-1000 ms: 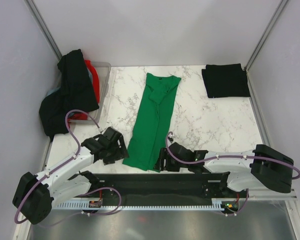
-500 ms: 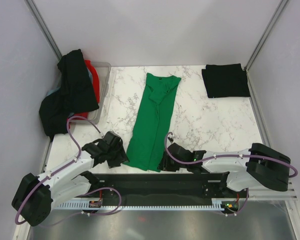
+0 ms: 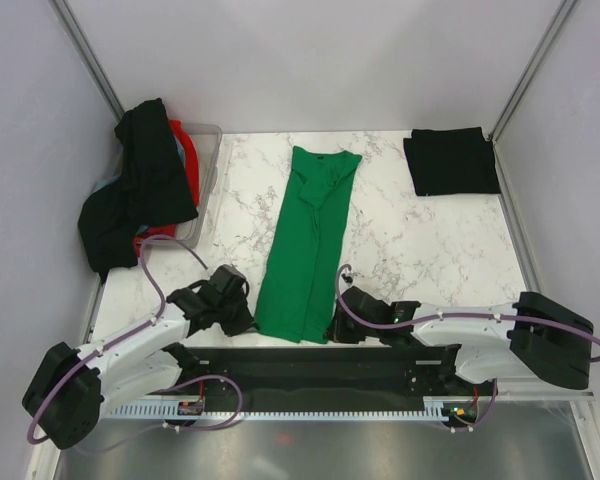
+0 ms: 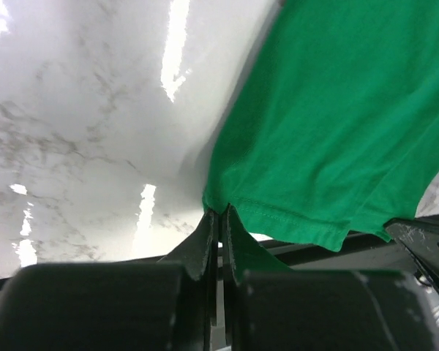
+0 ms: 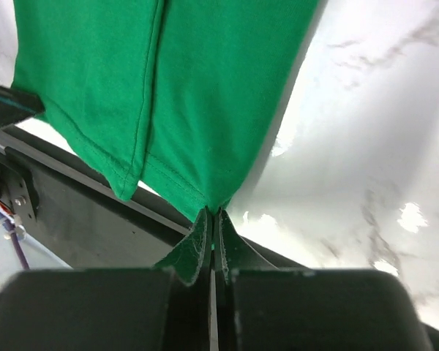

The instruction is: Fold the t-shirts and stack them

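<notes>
A bright green t-shirt lies in a long narrow strip down the middle of the marble table, collar at the far end. My left gripper is shut on the near left corner of the green t-shirt's hem, and the left gripper pinches that corner tightly. My right gripper is shut on the near right corner of the green t-shirt, whose fabric enters the right gripper at the tips. A folded black t-shirt lies at the far right.
A translucent tub at the far left holds a heap of black shirts and a red one, spilling over its rim. The black rail runs along the near table edge. Grey walls close in both sides.
Both grippers have closed from open onto the near hem corners of the green t-shirt. The left gripper slid slightly nearer and the hem has pulled a little toward the arms.
</notes>
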